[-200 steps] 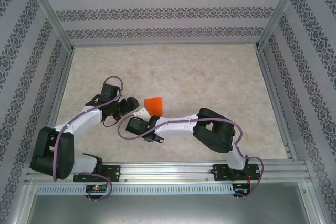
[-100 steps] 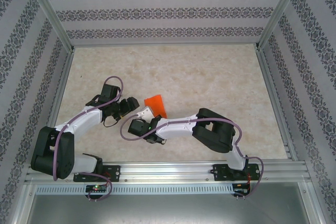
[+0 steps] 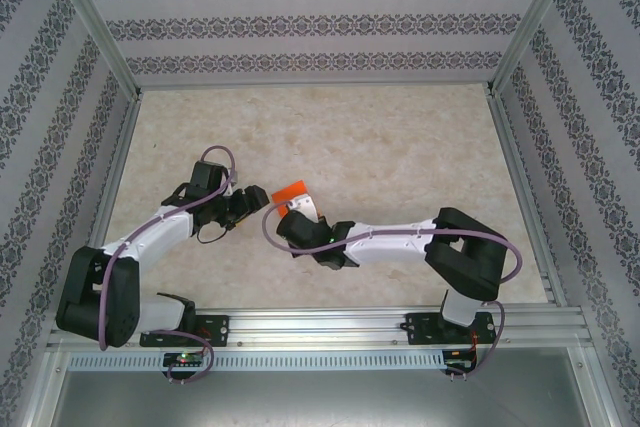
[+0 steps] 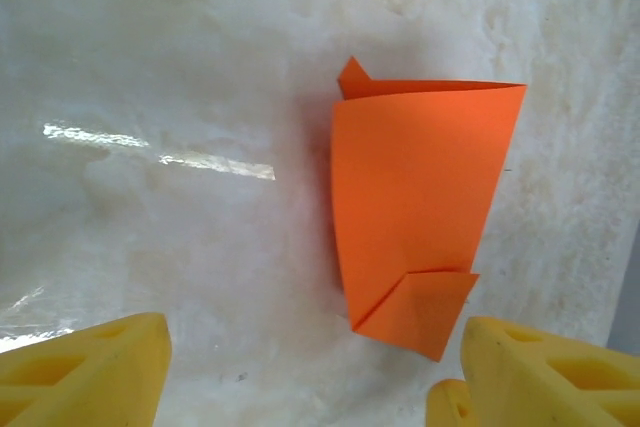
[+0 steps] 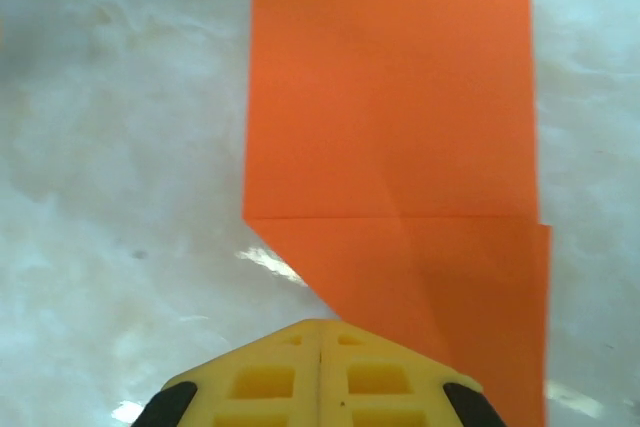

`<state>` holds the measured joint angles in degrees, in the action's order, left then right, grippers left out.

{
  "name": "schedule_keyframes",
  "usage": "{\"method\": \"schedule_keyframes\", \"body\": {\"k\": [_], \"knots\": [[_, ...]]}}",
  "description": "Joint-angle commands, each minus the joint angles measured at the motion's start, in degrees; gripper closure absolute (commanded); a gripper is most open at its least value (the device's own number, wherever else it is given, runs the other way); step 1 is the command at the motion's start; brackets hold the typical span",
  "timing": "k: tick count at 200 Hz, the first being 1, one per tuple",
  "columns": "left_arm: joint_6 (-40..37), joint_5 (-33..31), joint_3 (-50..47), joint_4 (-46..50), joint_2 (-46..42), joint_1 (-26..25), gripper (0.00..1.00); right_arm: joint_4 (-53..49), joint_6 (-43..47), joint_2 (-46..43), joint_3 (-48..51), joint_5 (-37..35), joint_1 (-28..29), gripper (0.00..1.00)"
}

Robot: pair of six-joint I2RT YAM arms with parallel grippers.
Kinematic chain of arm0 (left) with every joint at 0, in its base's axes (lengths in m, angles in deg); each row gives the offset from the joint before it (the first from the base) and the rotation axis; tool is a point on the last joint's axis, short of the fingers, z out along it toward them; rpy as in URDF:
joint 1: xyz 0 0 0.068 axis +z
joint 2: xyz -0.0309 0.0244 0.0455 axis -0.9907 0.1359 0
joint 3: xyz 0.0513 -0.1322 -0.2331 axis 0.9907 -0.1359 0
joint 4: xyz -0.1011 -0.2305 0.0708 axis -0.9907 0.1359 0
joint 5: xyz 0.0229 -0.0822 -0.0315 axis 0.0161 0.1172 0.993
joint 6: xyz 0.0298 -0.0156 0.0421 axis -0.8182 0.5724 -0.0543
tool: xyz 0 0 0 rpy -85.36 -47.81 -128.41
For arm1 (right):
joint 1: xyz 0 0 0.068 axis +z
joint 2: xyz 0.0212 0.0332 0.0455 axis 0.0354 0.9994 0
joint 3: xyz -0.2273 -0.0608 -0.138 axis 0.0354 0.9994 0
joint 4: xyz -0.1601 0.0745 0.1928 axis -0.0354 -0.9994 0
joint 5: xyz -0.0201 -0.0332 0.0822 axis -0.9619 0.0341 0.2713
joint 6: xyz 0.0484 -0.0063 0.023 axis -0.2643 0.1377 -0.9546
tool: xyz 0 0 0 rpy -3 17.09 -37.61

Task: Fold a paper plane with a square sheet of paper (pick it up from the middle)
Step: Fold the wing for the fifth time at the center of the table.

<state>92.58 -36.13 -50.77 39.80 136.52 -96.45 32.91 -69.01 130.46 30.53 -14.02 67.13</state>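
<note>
The square sheet of paper [image 3: 291, 190], bright orange, lies folded on the marble table left of centre. In the left wrist view the sheet of paper [image 4: 415, 187] is a tapering folded shape with a small triangular flap at its near end. My left gripper [image 4: 310, 382] stands open just short of that end, its yellow fingers [image 4: 85, 372] wide apart with nothing between them. My right gripper [image 5: 320, 332] is shut, pads pressed together, and its tip sits over the slanted near edge of the sheet of paper [image 5: 390, 127]. From above, the right gripper [image 3: 297, 206] covers the paper's near part, with the left gripper [image 3: 252, 200] beside it.
Aluminium rails border the table [image 3: 400, 147] on the left [image 3: 115, 197] and right [image 3: 525, 197], with patterned walls behind them. The arms' mounting rail [image 3: 320, 322] runs along the near edge. The right arm's elbow [image 3: 465, 252] juts out at the right.
My right arm has moved to the right and its elbow has swung right. Its gripper has shut and now covers more of the paper. The left arm has hardly moved.
</note>
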Motion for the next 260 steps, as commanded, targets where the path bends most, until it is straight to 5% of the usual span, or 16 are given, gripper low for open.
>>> {"method": "schedule_keyframes", "body": {"k": [1,29,63,152,260], "knots": [[0.4,2.7,-1.0,-3.8,-1.8,-0.1,0.23,10.0,-3.9,-0.5,2.6,11.8,-1.9,1.00],[-0.3,2.3,-1.7,-3.8,-3.6,-0.4,0.23,6.8,-2.9,-1.8,2.4,8.6,-2.5,1.00],[-1.3,2.3,-1.3,-2.1,-3.2,-0.9,0.25,4.4,-4.0,-6.4,4.0,10.0,-6.8,0.82],[1.6,3.8,-2.1,-5.6,1.1,-5.9,0.25,15.8,-11.6,-0.3,5.0,31.3,-17.6,0.96],[6.1,5.6,0.6,-12.8,9.3,-10.7,0.24,28.8,-16.6,4.8,13.6,36.7,-23.3,0.97]]}}
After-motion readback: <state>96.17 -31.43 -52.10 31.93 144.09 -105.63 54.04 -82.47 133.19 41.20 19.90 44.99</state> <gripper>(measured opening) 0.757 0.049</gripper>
